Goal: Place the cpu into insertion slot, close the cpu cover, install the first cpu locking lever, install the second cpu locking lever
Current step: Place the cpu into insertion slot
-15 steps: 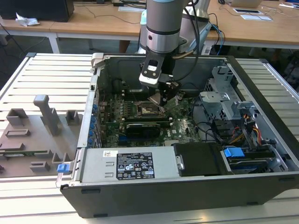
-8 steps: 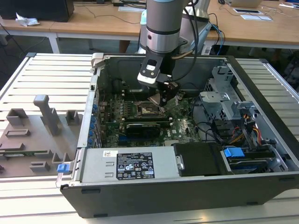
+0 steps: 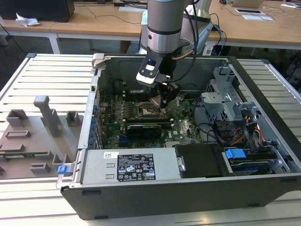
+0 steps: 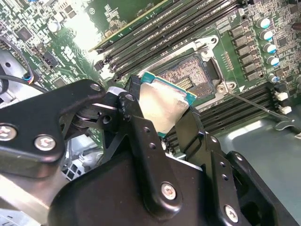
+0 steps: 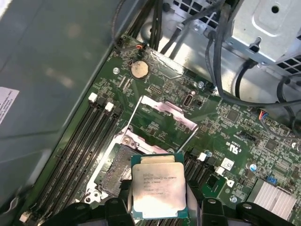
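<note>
**Chip pinched over the open socket**

The jaws are pinching the cpu (image 5: pixel 157 188) by two opposite edges, its silver top facing the camera in both wrist views (image 4: pixel 162 106). The chip is not seated. It hangs partly over the insertion slot (image 5: pixel 115 172), whose field of pins (image 4: pixel 186 75) is still uncovered, and I cannot tell whether any edge touches the frame.

The cpu cover (image 5: pixel 162 106) stands swung open on the side of the socket toward the drive cage. A thin wire lever (image 4: pixel 256 104) juts out from a socket corner. Long black memory slots (image 5: pixel 80 141) run along both sides of the socket.

Reading the exterior view as a clock face centred on the socket (image 3: pixel 148 109), the arm (image 3: pixel 162 28) comes down from twelve o'clock into the open computer case (image 3: pixel 188 197). The power supply (image 3: pixel 131 167) lies at six o'clock and the metal drive cage (image 3: pixel 225 94) at three. The case rests on a slatted counter (image 3: pixel 47 70), with a grey parts tray (image 3: pixel 28 141) at nine o'clock.
</note>
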Available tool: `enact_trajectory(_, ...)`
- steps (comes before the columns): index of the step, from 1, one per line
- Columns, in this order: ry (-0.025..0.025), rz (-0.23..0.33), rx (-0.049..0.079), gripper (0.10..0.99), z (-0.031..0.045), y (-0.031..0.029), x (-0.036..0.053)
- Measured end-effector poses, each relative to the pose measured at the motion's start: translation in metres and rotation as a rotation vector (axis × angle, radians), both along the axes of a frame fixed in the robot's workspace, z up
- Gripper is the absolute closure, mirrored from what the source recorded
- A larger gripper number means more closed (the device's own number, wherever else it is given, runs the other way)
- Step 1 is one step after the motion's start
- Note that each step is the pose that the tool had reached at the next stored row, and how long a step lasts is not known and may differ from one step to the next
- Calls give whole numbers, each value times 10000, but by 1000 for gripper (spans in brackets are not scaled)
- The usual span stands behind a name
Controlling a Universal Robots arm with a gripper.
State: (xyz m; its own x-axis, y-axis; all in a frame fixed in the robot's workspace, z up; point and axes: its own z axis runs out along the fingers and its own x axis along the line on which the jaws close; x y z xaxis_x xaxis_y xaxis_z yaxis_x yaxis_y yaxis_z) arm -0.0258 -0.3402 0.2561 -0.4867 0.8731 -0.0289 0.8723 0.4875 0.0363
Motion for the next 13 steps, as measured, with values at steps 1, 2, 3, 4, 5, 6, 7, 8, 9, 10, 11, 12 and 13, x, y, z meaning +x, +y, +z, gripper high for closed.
enact_trajectory(1,0,-92,-27,541,0,0,0)
enact_trajectory(2,1,-154,-43,541,0,0,0)
enact_trajectory(3,1,-244,-61,541,0,0,0)
enact_trajectory(4,0,-327,-76,541,0,0,0)
enact_trajectory(5,0,-380,-86,541,0,0,0)
enact_trajectory(6,1,-421,-95,541,0,0,0)
enact_trajectory(7,1,-466,-104,541,0,0,0)
enact_trajectory(8,0,-510,-115,541,0,0,0)
enact_trajectory(9,0,-591,-134,541,0,0,0)
enact_trajectory(10,1,-660,-149,541,0,0,0)
enact_trajectory(11,1,-728,-164,541,0,0,0)
enact_trajectory(12,1,-777,-175,541,0,0,0)
enact_trajectory(13,1,-821,-184,541,0,0,0)
